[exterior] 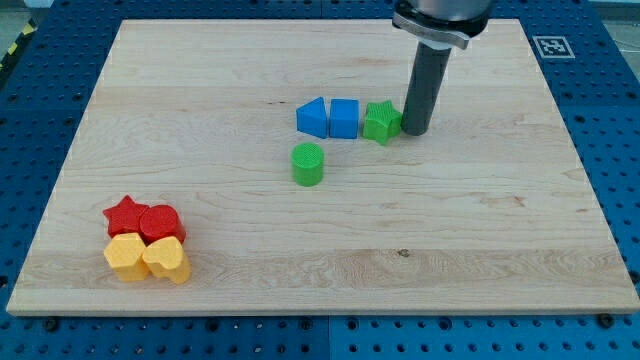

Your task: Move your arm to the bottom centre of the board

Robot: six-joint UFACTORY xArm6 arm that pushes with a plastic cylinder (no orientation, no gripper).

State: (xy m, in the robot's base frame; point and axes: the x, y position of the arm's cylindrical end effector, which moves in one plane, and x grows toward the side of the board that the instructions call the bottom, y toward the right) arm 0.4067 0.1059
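My tip (pixel 415 131) rests on the wooden board (pixel 320 260) in the upper middle, right against the right side of a green star block (pixel 380 122). Left of the star stand a blue cube (pixel 344 118) and a blue triangular block (pixel 312 117), all three in a row. A green cylinder (pixel 308 164) stands just below the blue blocks. At the view's lower left are a red star (pixel 125 215), a red block (pixel 160 223), a yellow block (pixel 126 257) and a yellow heart-shaped block (pixel 166 259), packed together.
The board lies on a blue perforated table (pixel 30 120). A black-and-white marker tag (pixel 551 46) sits at the board's top right corner.
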